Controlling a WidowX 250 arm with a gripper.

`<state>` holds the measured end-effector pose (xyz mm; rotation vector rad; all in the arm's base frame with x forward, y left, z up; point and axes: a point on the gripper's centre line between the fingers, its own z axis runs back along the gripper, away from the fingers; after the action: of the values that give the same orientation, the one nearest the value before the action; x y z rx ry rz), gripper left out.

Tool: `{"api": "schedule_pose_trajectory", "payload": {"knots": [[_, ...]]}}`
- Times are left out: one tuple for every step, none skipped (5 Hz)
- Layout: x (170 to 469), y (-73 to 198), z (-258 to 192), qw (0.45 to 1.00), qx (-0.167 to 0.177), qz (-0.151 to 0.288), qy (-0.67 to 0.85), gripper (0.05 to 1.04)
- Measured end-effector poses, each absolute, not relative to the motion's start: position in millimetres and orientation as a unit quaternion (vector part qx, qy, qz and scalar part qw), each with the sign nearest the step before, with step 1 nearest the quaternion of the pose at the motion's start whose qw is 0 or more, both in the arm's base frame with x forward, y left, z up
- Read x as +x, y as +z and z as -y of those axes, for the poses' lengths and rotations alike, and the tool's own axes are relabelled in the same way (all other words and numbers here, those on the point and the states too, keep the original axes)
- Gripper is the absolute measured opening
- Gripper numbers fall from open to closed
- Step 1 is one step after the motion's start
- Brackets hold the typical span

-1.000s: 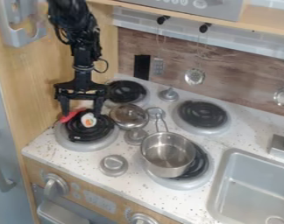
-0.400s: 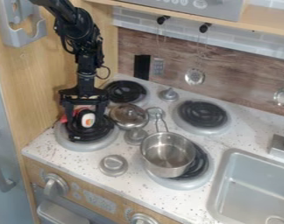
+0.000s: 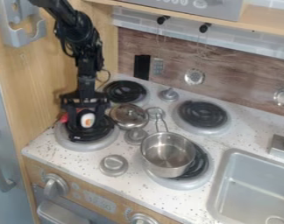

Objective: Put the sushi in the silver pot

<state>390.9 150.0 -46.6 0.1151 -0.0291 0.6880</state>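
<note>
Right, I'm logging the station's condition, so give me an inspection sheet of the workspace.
Surface: speckled white counter, four burners.
Sushi: at the near-left burner, outside the pot.
Silver pot: upright on the near-right burner, uncovered; no food seen inside.
Clutter: red item beside the gripper; silver lid left of the pot's handle.
Gripper: down at the sushi; grip unclear.
Cables: thin loop beside the arm, clear of the pot.
Surroundings: sink at right; utensils hanging behind.
</note>
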Motion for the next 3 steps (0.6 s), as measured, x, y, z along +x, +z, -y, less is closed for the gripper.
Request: {"api": "schedule_pose_trajectory", "payload": {"knots": [[392.7, -39.1, -128.7, 0.951, 0.06, 0.02, 0.304, 0.491], [400.8, -14.8, -92.3, 0.964, 0.057, 0.05, 0.254, 0.449], [401.9, 3.7, -61.6, 0.974, 0.053, 0.067, 0.209, 0.448]]}}
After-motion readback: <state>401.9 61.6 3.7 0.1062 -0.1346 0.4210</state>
